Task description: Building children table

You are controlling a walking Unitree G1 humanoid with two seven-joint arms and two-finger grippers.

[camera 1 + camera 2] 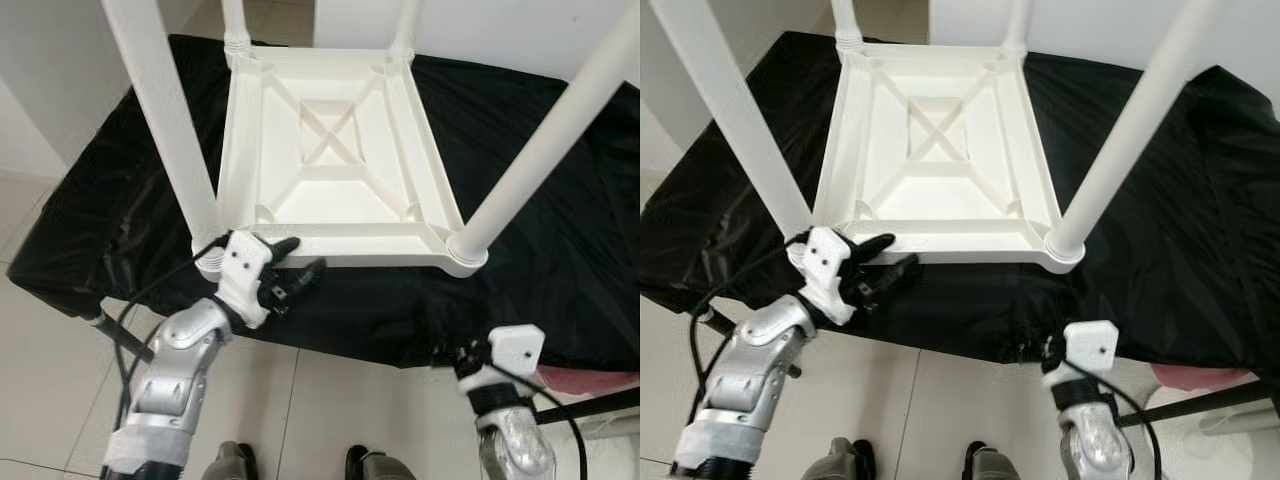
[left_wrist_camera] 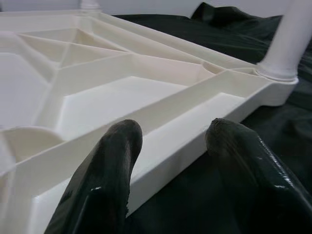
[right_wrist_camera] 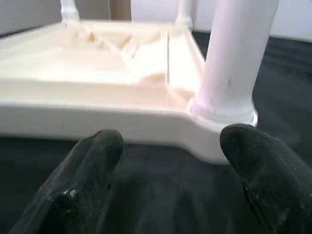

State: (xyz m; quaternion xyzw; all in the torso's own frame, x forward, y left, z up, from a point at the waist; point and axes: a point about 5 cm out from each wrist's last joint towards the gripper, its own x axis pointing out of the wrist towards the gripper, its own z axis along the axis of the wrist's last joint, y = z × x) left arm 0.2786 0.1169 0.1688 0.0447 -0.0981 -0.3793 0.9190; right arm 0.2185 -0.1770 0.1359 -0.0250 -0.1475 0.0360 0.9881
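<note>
A white plastic children's table (image 1: 380, 250) lies upside down on a black cloth (image 1: 540, 200), its four legs pointing up. The near left leg (image 1: 165, 110) and the near right leg (image 1: 550, 140) rise past the camera. My left gripper (image 1: 305, 256) is open at the near rim, beside the near left corner. In the left wrist view one of its fingers (image 2: 112, 165) is over the rim (image 2: 185, 141) and the other is outside it, over the cloth. My right gripper (image 3: 170, 141) is open, low in front of the near right corner, and its arm (image 1: 510, 400) comes up from below the cloth's front edge.
The cloth hangs over the support's near edge, with pale tiled floor (image 1: 40, 330) in front and to the left. A pink object (image 1: 590, 380) and a black bar (image 1: 590, 405) sit low on the right. A cable (image 1: 125, 330) loops beside my left arm. White walls stand behind.
</note>
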